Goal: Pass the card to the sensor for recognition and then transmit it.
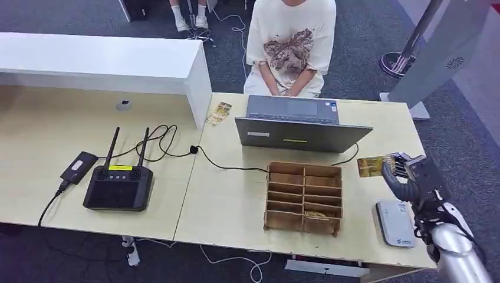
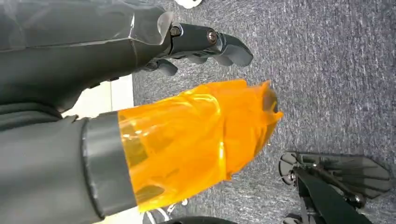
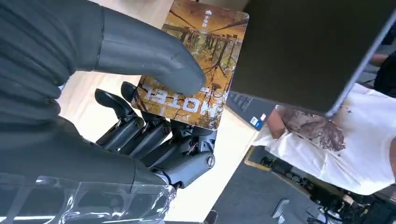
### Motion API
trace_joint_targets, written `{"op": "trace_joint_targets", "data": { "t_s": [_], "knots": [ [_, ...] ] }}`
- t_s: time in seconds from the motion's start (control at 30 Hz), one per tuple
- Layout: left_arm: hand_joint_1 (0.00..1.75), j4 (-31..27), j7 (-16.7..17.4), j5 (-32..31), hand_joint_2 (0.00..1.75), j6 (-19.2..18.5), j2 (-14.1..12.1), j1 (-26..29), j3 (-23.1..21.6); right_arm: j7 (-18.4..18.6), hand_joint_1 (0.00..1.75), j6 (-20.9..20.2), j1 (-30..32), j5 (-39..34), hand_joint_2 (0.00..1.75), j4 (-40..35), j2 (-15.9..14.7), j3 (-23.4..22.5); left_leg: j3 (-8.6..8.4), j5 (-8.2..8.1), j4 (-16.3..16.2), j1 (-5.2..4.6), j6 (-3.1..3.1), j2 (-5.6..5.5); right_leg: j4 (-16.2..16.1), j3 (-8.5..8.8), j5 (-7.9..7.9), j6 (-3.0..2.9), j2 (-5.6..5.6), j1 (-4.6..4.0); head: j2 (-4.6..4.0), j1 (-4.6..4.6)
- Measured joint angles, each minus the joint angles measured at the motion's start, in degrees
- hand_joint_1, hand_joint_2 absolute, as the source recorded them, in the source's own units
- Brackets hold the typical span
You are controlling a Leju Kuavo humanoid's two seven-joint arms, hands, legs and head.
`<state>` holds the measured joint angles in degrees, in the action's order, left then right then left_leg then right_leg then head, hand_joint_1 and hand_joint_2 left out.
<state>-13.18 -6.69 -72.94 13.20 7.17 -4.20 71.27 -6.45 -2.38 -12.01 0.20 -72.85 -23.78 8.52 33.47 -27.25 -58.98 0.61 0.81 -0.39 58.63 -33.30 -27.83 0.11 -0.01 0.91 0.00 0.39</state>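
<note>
The right hand (image 1: 407,174) holds the hotel key card (image 3: 194,65) above the right end of the bench (image 1: 236,194), the thumb pressed on the printed face and the dark fingers (image 3: 154,135) behind it, so the card stands on edge between the open laptop (image 1: 301,127) and the white card reader (image 1: 395,223). The step in hand looks like carrying the card to the reader, which lies flat just nearer the robot than the hand; the card should probably be tipped face-down and lowered level over the reader's top, with the pinch kept firm so it does not slide. Room is tight: the bench's right edge runs close by the reader, the wooden slotted organizer (image 1: 303,197) sits near on the inner side, and the laptop lid rises just beside the card. The left hand (image 2: 205,44) hangs over grey carpet with its fingers open, holding nothing.
</note>
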Motion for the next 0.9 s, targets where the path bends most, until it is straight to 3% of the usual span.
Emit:
{"op": "trace_joint_targets", "data": {
  "t_s": [0.2, 0.5, 0.9],
  "knots": [
    [0.00, 0.0, 0.1, -0.6, 0.00, 0.5, 0.1, 0.1, 0.1, 0.4, 1.75, -0.4, 0.1, -2.9, 1.75, -0.6, -1.7, 0.1, 0.04, -0.04, 0.0, -0.03, -0.05, 0.00, 0.0, -0.03, -0.03, 0.06, 0.00, 0.03, 0.00, 0.02],
    [0.00, 0.0, 0.5, -1.7, 0.00, 2.3, 1.5, 0.1, 0.1, 1.7, 1.75, -2.5, 3.9, -8.5, 1.75, -4.7, -9.8, -5.8, 0.08, -0.09, -0.1, -0.07, -0.13, -0.13, -0.1, -0.01, -0.04, 0.08, -0.10, 0.06, 0.00, 0.02],
    [0.00, 0.0, -0.7, -2.2, 0.00, 4.4, 3.0, 0.1, 0.1, 3.7, 1.75, -2.6, 5.7, -7.7, 1.75, -8.4, -14.8, -9.8, 0.13, -0.09, -0.1, -0.06, -0.13, -0.12, 0.0, -0.01, -0.04, 0.08, -0.09, 0.05, 0.00, 0.00]
  ]
}}
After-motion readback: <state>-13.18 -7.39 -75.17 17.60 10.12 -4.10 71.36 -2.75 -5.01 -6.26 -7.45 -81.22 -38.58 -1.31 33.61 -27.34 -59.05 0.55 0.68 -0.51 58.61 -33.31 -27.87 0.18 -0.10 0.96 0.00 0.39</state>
